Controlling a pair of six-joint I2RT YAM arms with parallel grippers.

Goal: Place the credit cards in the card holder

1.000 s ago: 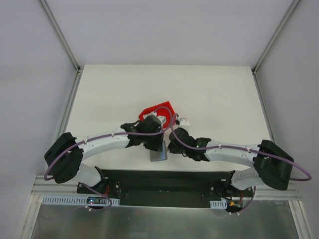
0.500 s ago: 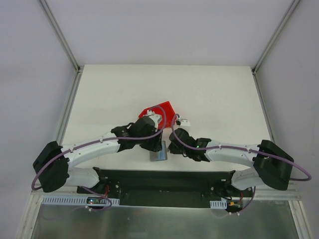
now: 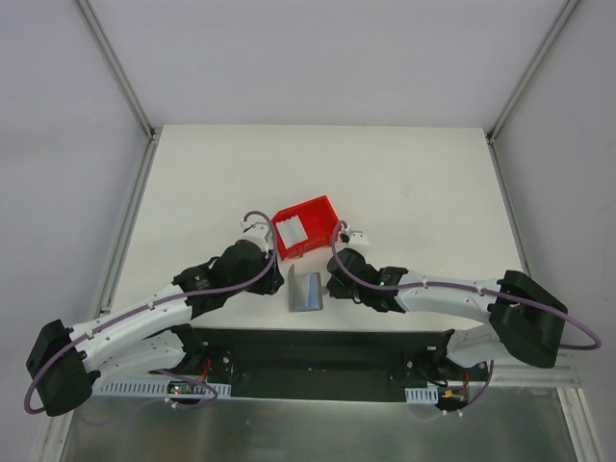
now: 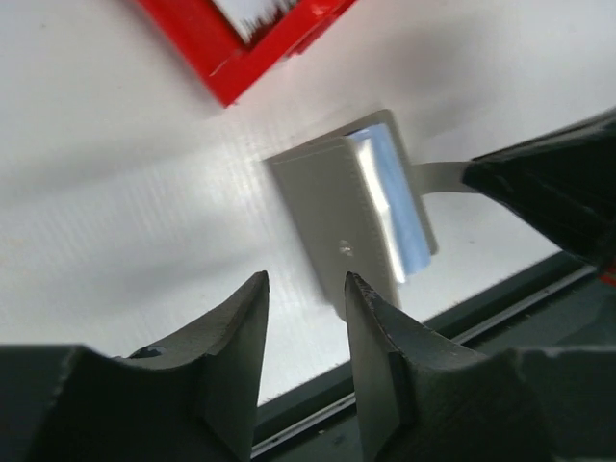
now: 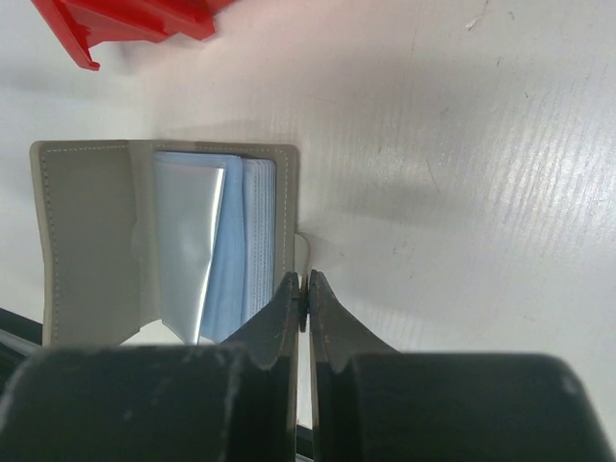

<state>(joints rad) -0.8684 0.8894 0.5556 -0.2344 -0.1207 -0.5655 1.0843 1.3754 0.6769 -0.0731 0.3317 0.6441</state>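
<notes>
Beside the red bin [image 3: 318,217], only wrist views show right gripper [image 5: 302,282] pinching the card holder [image 5: 87,241], left gripper [image 4: 306,285] spread.

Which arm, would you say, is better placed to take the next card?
Probably left: the left gripper is open, empty, near the red bin of credit cards; the right gripper is shut on the card holder.
</notes>
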